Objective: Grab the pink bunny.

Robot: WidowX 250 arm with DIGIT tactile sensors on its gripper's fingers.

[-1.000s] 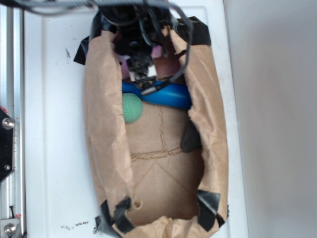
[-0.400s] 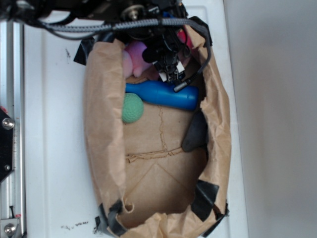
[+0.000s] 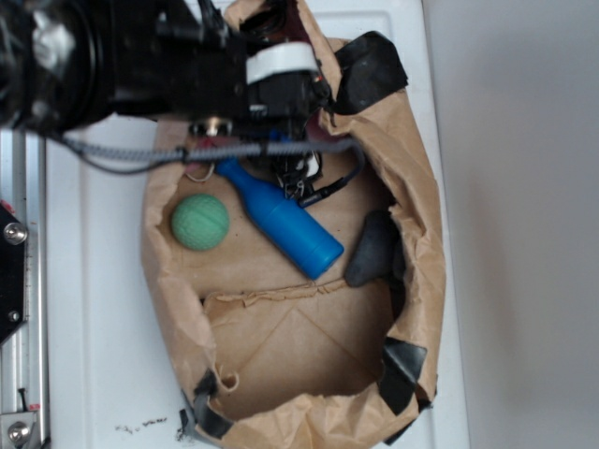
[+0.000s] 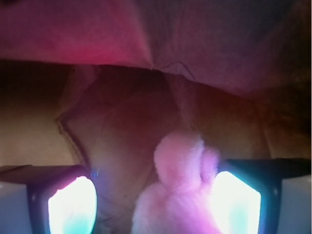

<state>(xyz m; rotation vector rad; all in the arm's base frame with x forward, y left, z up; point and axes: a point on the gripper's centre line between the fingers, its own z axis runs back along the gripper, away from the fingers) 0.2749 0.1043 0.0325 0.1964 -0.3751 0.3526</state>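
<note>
in the wrist view we see the small fuzzy light-pink plush bunny (image 4: 181, 195) sitting between our pincer (image 4: 154, 202) pads, touching the right pad (image 4: 237, 204) while the left pad (image 4: 72, 207) stands apart from it, so the pincer is spread wide and not clamped. in the exterior view our black arm (image 3: 140, 65) covers the far end of the crumpled brown paper bag (image 3: 412, 196) on the white worktop (image 3: 103, 309), hiding the bunny there. inside the bag lie a blue plastic bottle (image 3: 281, 220), a green textured ball (image 3: 199, 223) to its left, and a dark grey plush shape (image 3: 367, 248) on the right.
</note>
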